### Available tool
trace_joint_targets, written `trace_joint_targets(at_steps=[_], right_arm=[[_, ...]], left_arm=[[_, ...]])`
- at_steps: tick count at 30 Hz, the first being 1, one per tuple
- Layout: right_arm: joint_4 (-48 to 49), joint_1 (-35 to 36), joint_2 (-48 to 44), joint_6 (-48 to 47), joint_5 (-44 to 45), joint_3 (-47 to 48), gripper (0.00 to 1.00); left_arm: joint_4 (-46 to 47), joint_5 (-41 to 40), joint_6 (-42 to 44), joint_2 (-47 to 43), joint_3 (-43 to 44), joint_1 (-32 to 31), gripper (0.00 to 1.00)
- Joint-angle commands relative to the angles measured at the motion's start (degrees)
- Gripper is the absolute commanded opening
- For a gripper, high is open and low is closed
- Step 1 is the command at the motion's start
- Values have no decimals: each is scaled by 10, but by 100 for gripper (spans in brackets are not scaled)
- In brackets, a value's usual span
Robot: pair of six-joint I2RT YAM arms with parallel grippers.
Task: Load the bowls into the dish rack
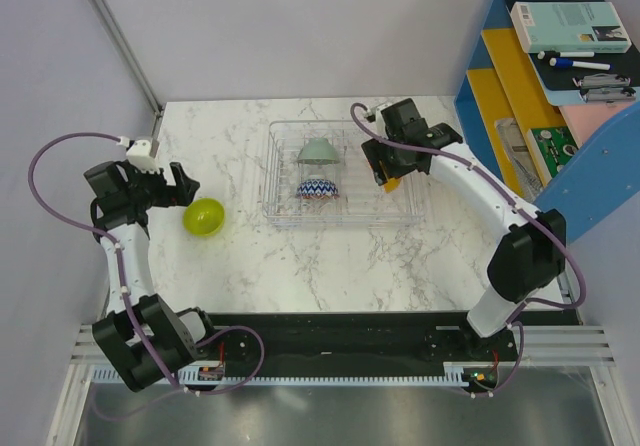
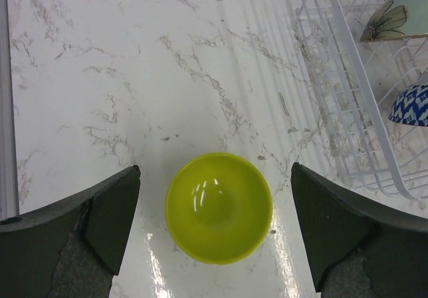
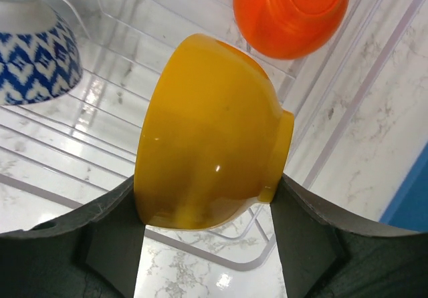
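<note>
The lime green bowl [image 1: 203, 216] sits upright on the marble table left of the clear dish rack [image 1: 283, 171]. My left gripper [image 1: 180, 184] is open, its fingers above and just short of this bowl [image 2: 219, 208] and apart from it. My right gripper [image 1: 388, 178] is shut on the orange-yellow bowl [image 3: 207, 137], held tilted over the rack's right end. The red-orange bowl [image 3: 291, 11] lies in the rack just beyond it and is hidden under the arm in the top view. The pale grey-green bowl [image 1: 318, 151] and the blue-white zigzag bowl [image 1: 317, 189] stand on edge in the rack's middle.
A blue shelf unit [image 1: 560, 76] with a book and pens stands at the far right, close to the right arm. Grey walls close the left and back. A metal rail [image 2: 5, 111] runs along the table's left edge.
</note>
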Motion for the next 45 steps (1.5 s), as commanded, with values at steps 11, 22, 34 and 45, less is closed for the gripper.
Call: trace_joint_targets(at_steps=[11,22,34,45], right_arm=[[-6,34,80,-33,220,-16,0],[0,49,135,-33,241,-22,0],[0,91,143,-50,283,-27,80],[-14,111,141,-57,278,-18,93]], left_arm=[[49,13,-8,-35,-38,21,100],[52,15,-12,-46,-46,21,100],[57,12,-11,-50,-50,22,100],[57,9,-11,-51,-49,23,100]])
